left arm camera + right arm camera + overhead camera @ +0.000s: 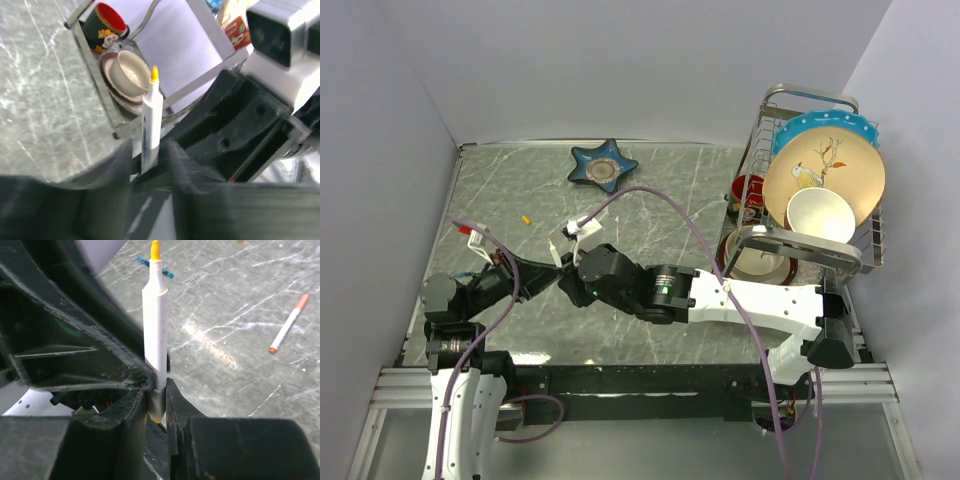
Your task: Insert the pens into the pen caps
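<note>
Over the table (pixel 520 180), right claw (pixel 157 401) alone clenches one pen (pixel 155 325); a second pen (pixel 287 329) lies apart.

White pen (pixel 155 335) — yellow-tipped

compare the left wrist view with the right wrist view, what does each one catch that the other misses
Only the left wrist view shows the dish rack, with a red mug and a bowl in it. Only the right wrist view shows a second pen with orange ends lying on the table, and a small blue stick farther off. Both show the yellow-tipped white pen standing upright. In the right wrist view the right gripper pinches it.
</note>
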